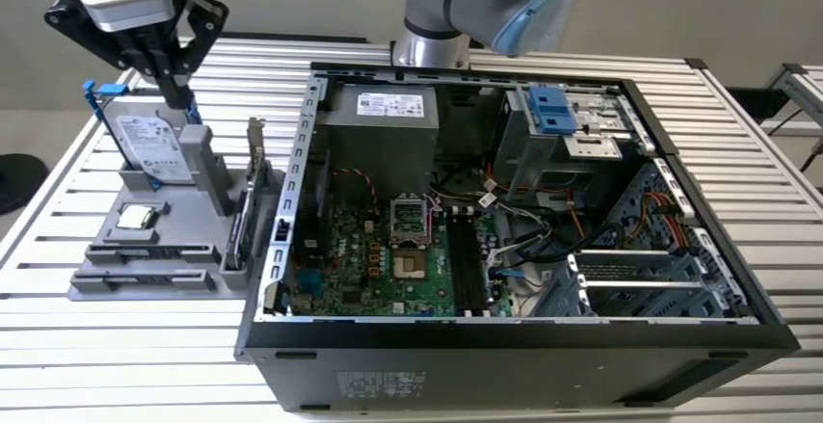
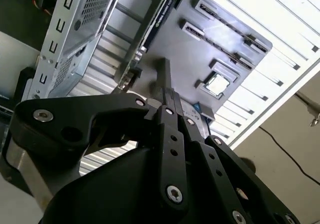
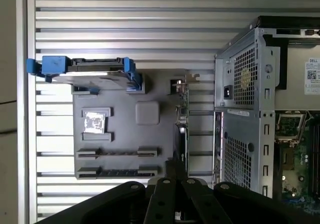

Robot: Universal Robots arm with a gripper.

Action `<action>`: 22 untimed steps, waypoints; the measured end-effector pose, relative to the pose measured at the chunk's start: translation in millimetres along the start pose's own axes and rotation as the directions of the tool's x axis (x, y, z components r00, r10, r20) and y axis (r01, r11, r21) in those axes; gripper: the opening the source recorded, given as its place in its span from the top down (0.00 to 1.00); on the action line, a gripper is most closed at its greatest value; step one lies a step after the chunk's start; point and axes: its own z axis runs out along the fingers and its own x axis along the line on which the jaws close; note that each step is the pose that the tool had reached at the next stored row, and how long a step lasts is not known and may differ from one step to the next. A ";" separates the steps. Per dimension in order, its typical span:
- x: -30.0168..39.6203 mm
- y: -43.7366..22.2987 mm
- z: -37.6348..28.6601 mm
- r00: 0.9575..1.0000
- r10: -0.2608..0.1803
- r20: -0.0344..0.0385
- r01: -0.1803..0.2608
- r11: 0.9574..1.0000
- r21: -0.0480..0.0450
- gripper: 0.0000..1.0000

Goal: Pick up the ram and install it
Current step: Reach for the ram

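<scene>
Exterior view, reading from its left. The tool [image 1: 175,93] hangs over the middle of the grey parts tray [image 1: 193,221]. Its fingers are drawn together with nothing between them, and their tips are well above the tray, nearer the camera than the hard drive [image 1: 152,148].

The drive stands upright in the tray in a blue bracket. I see a white label on its face, but the print is too small for me to make out.

Nearer the camera, the tray holds the square silver processor [image 1: 138,217] in its own pocket. Next comes the ram [image 1: 145,250], on edge in a long slotted holder at the tray's near end, well apart from the tool. In the first wrist view I see it as a thin dark strip [image 3: 117,153].

An expansion card [image 1: 239,225] stands on edge along the tray's side, next to the case.

The open computer case [image 1: 515,341] lies on the slatted surface [image 1: 772,201]. Inside are:
- the power supply [image 1: 380,134], with a white barcode label [image 1: 389,105]
- the green motherboard [image 1: 373,259]
- a blue drive caddy [image 1: 548,110]
</scene>
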 end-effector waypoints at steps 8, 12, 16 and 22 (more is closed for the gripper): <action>14.0 -2.2 -0.4 1.000 -0.001 0.000 0.001 1.000 0.000 1.00; 20.9 -3.2 -0.5 1.000 -0.001 0.000 0.001 1.000 0.000 1.00; 27.7 -4.3 -0.7 1.000 -0.002 0.000 0.002 1.000 0.000 1.00; 37.8 -5.7 -1.0 1.000 -0.002 0.000 0.002 1.000 0.000 1.00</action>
